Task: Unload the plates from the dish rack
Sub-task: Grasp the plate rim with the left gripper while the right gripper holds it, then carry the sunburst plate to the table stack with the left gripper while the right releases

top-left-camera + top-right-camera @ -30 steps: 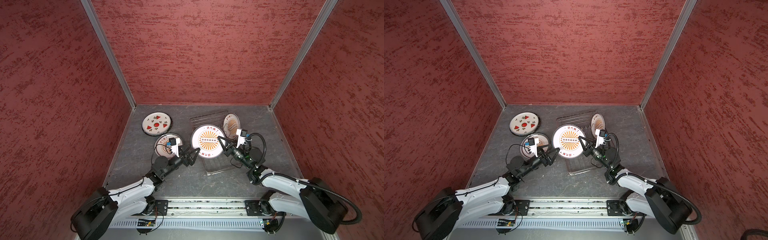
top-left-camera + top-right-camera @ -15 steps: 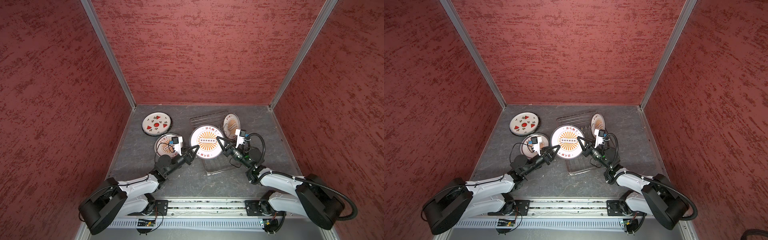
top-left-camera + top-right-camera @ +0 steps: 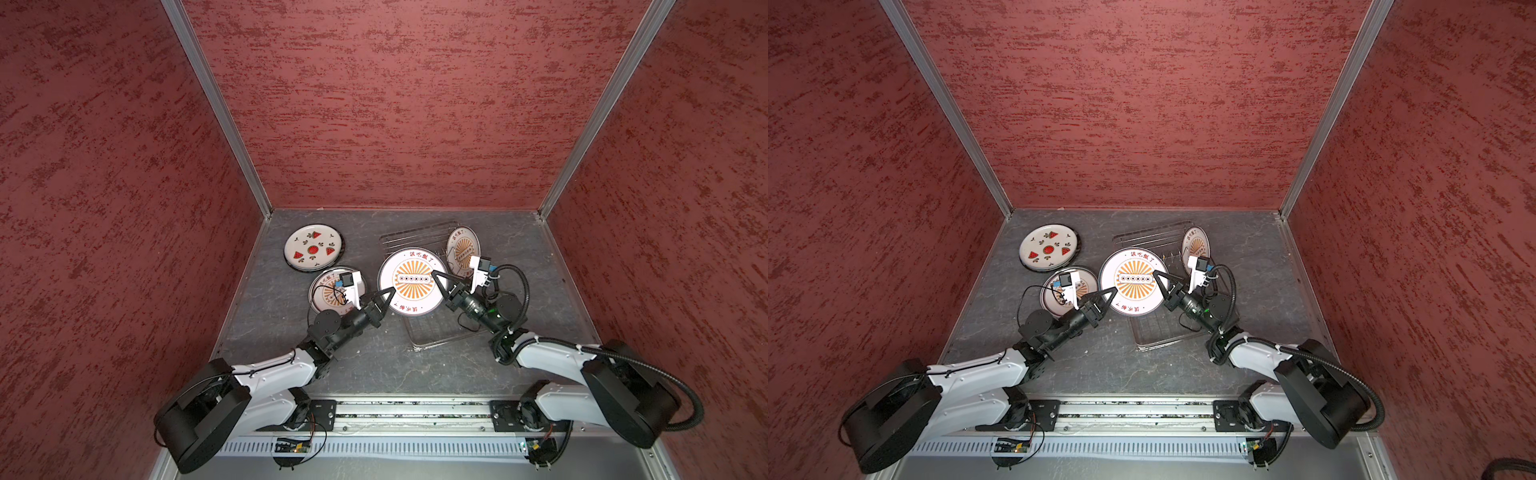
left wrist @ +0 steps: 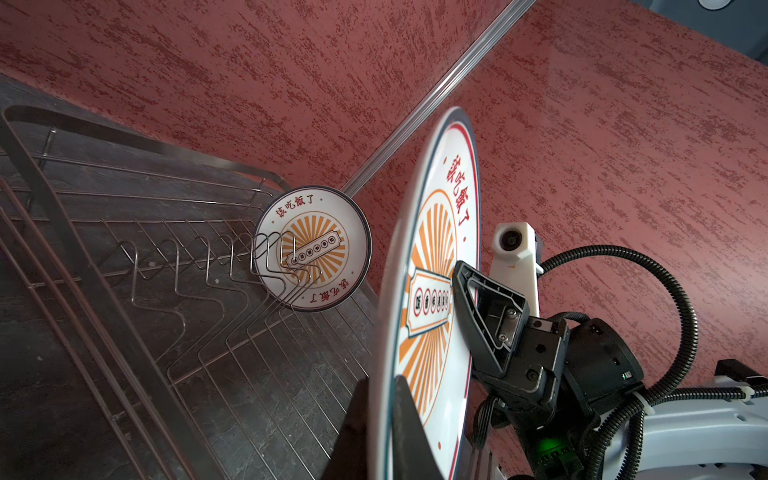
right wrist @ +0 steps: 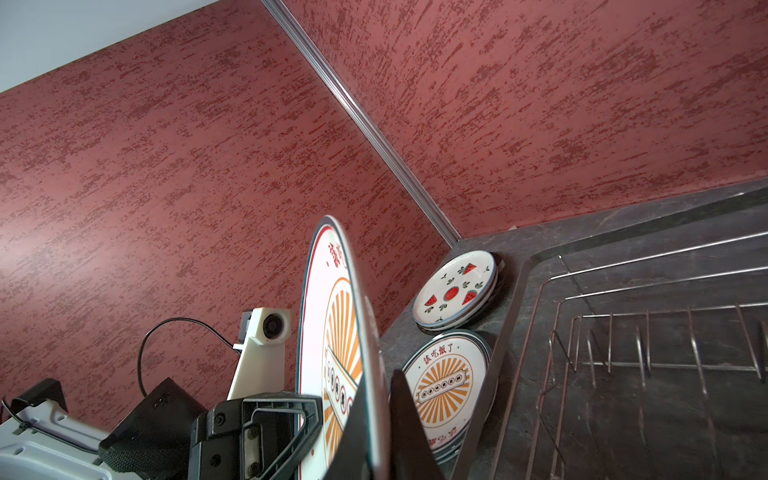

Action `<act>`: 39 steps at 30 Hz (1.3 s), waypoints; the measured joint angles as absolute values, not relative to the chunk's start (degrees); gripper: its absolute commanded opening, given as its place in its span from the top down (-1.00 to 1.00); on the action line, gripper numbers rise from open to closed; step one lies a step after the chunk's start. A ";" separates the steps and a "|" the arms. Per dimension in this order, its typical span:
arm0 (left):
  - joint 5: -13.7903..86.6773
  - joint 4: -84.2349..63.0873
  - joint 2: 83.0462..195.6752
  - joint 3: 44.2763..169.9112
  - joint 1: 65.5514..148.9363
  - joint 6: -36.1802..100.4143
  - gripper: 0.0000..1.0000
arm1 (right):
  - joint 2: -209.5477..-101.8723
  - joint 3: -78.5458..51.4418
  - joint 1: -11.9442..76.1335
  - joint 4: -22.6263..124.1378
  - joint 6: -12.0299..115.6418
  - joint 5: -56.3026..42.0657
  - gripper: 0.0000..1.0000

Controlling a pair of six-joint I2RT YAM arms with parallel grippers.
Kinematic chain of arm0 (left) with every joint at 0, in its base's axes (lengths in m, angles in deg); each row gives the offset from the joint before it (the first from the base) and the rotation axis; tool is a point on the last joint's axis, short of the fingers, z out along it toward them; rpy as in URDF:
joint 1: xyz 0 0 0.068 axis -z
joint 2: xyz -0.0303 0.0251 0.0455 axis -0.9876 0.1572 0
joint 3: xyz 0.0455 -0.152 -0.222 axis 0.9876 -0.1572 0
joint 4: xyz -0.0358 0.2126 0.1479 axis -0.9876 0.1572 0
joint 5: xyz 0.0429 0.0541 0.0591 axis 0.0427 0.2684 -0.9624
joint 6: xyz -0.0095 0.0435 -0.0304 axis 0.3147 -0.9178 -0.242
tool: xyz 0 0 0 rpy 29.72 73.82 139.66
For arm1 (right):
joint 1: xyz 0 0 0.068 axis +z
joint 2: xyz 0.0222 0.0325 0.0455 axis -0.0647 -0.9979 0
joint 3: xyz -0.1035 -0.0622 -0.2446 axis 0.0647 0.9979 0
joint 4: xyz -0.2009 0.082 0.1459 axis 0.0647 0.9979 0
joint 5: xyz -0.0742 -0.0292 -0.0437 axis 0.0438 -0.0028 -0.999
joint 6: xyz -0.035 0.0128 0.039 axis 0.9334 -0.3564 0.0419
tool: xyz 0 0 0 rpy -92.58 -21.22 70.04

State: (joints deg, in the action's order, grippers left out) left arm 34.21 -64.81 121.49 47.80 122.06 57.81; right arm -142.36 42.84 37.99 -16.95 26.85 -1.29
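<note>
Nearest the robot, the left gripper (image 3: 388,293) and the right gripper (image 3: 437,277) are each pinched on opposite rims of one large round white plate with an orange sunburst (image 3: 411,282). The plate hangs over the near-left part of the silver wire dish rack (image 3: 436,334), its face turned up toward the top camera. The risk, as I judge it, lies in this double hold. If the arms pull apart or twist unevenly, the glazed rim could slip from a thin edge pinch and drop onto the rack's wires. If one lets go before the other grips firmly, the plate would swing on a single pinch. Carried leftward low, it could knock the stack of smaller sunburst plates (image 3: 322,291) on the grey table (image 3: 374,370) just left of the rack. At the rack's far right end a small sunburst plate (image 3: 463,251) stands between prongs, not yet taken. Farther left of the rack lies a white plate with red watermelon slices (image 3: 312,249). How many plates sit under each top one is hard to tell. The left arm's wrist camera (image 3: 349,282) covers part of the stack, and what the jaws touch behind the held plate is hidden.
</note>
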 measured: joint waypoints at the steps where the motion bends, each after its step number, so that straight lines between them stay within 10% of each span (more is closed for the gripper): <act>1: 34.25 -64.85 121.31 47.82 122.10 57.60 0.97 | -142.74 42.68 37.99 -16.77 27.00 -1.18 0.60; 12: 31.96 -60.83 119.41 47.28 122.17 56.79 1.00 | -144.94 39.69 38.04 -14.83 28.25 3.25 -0.97; 39: 24.92 -45.40 104.05 40.42 108.20 67.69 1.00 | -147.24 29.64 41.27 4.10 42.61 -4.20 -0.98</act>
